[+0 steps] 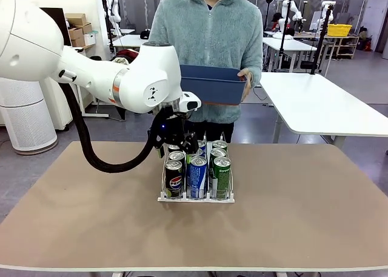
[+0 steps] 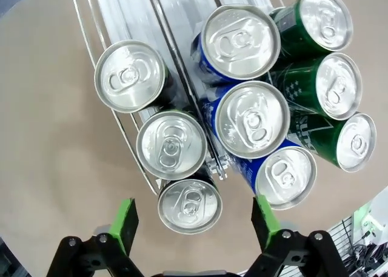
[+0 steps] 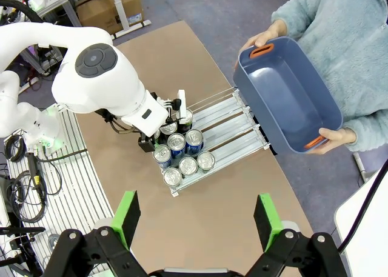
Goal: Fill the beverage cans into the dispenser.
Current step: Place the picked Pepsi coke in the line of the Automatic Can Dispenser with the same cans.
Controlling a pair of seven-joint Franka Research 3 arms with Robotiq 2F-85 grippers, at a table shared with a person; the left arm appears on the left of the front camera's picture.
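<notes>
Cans (image 1: 197, 177) racked in the dispenser (image 1: 196, 197), front row nearest.
Left tool (image 2: 193, 222) is held wide, seemingly just above; right tool (image 3: 197, 219) is spread wide, empty.

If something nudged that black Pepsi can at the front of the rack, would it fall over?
Probably not: the black Pepsi can stands upright in the white wire rack, hemmed by lane wires. Its slim, tall shape looks tippy outside; on its side it would likely roll.

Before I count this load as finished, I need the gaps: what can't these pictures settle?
- Front view: the left end effector hides the dispenser's rear cans.
- Left wrist view: the front black can's label is out of sight below its top.
- Right wrist view: can labels too small to read.
</notes>
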